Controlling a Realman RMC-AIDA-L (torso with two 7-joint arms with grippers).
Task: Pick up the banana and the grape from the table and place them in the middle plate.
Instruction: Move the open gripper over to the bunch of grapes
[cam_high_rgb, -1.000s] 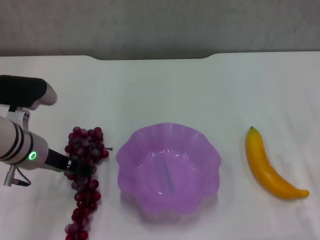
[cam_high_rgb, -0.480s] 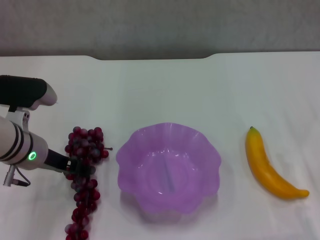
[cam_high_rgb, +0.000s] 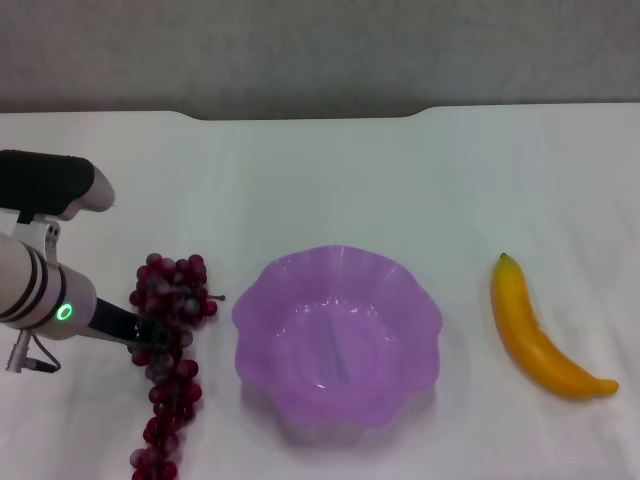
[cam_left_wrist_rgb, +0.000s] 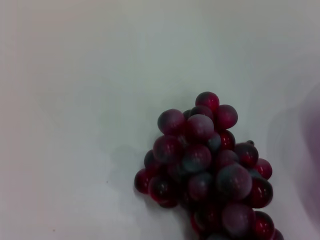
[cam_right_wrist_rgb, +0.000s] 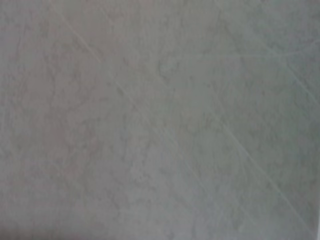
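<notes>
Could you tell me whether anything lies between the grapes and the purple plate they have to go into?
Nothing visible does: only bare table separates the grape from the middle plate beside it. The left gripper is already at the bunch.

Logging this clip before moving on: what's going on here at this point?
The left hand is down at the grape, at the middle of the bunch, which lies on the table left of the middle plate. Whether it has a grip cannot be told. The plate holds nothing. The banana lies untouched to the plate's right. The right hand is out of sight.
</notes>
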